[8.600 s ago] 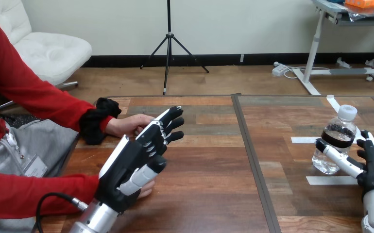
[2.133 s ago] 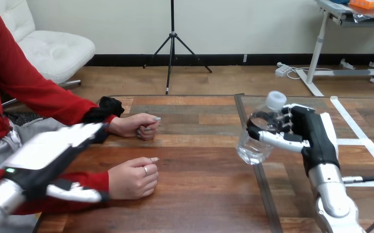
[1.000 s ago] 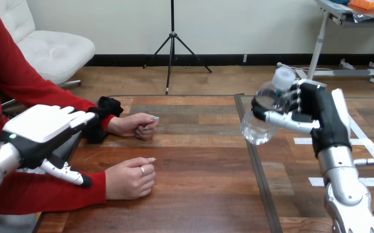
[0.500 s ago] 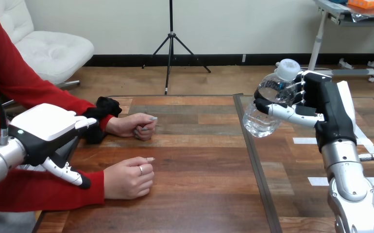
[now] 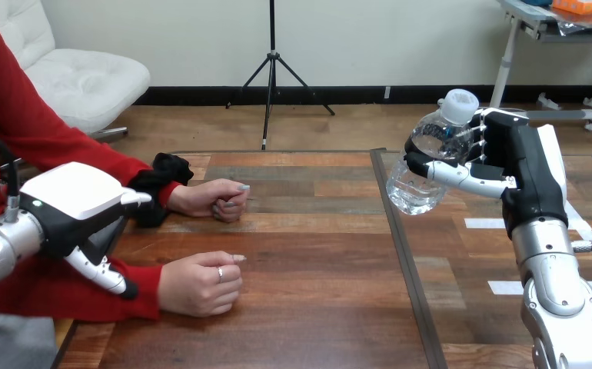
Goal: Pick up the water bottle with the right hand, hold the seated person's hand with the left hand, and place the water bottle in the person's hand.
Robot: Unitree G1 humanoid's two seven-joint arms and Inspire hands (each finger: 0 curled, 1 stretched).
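Note:
My right hand is raised above the table's right half, fingers and thumb curled round a clear water bottle with a white cap, tilted with the cap up and to the right. My left hand hovers at the left, back up, fingers pointing right over the person's red sleeve, just left of the person's nearer hand. That hand rests on the table as a loose fist. The person's farther hand lies closed on the table behind it. My left hand does not grip either of them.
The wooden table has a dark seam down its middle. White tape strips lie on its right part. A black cloth bunches at the person's far wrist.
The right hand has lifted the bottle off the table and moved it to the left. The left hand has moved down and to the left, over the person's sleeve. The person's nearer hand slid slightly left.

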